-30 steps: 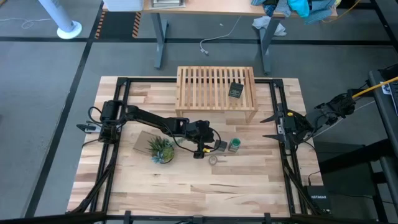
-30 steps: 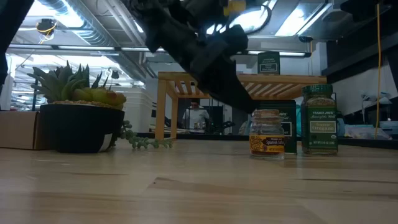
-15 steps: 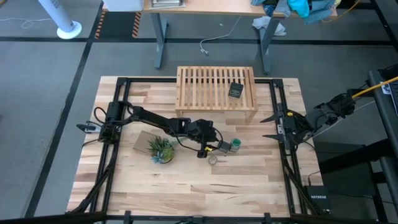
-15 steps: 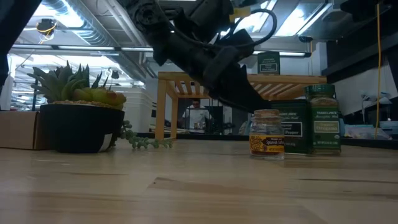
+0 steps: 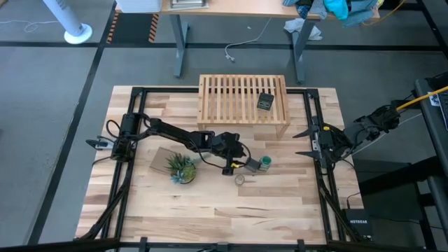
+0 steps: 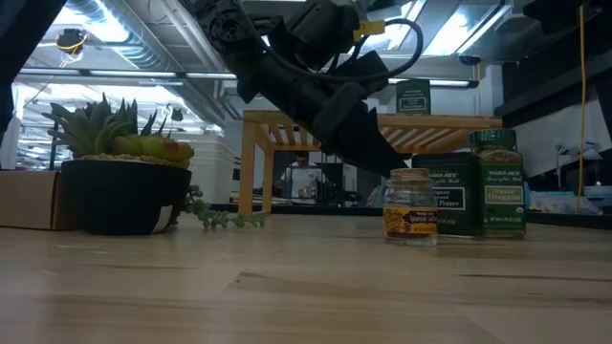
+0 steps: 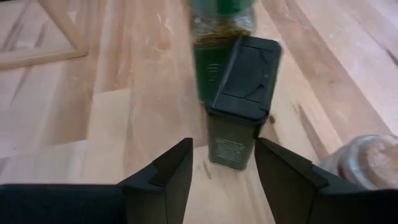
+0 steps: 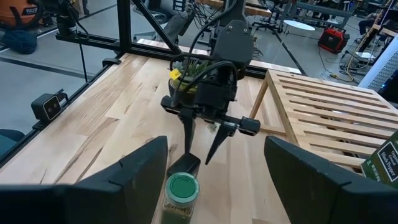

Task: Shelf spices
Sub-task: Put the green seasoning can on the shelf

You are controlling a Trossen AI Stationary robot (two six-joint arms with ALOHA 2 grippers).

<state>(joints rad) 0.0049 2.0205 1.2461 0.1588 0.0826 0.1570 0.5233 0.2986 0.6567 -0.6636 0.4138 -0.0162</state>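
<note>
A dark boxy tin stands on the tabletop, close beside the green-capped jar. The small round jar stands nearer the front. My left gripper is open, low over the table. Its fingers flank the tin's upper part on the side facing the table's left edge. Another dark tin rests on the slatted shelf at the far side. My right gripper waits open at the table's right edge. My left gripper comes slanting down from the table's left, and its open fingers stand on either side of the tin's upper part. One finger lies right beside the tin's side. I cannot tell whether it touches.
A potted spiky plant stands beside a brown box left of the spices, under the left arm. The shelf's legs stand just beyond the spices, and bare wood lies along the near edge.
My left gripper has gone toward the table's right edge and a little down, closing in on the dark tin. The tin has slid along the table toward the right and now stands close against the green-capped jar.
</note>
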